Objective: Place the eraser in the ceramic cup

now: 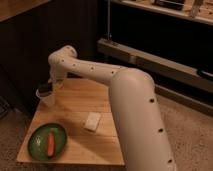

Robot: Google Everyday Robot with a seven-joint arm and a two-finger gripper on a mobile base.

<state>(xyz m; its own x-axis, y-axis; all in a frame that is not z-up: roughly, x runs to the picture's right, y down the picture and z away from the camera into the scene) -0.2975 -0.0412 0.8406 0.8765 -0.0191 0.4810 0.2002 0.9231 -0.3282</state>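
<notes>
In the camera view we see a wooden bench (80,100) on a speckled floor, with dark cabinetry behind it. The big white arm (125,100) sweeps in from the lower right, bends high, and reaches down toward the bench's far left corner. There we find the gripper (50,86), low over the ceramic cup (46,96), which stands upright right at the left edge of the bench. We can make out a dark shape, which we take for the eraser (46,89), sitting right at the cup's mouth beneath the wrist; we cannot tell whether it rests inside the cup or is held just at the rim. As for the jaws, we cannot tell whether they are apart or together, since the end of the arm blends into the dark there.

Nearer to us, a flat white rectangular piece (92,121) lies on the middle of the bench, well apart from the cup. At the front left corner sits a round green plate (42,135) with an orange carrot-like stick (51,143) lying on it.
</notes>
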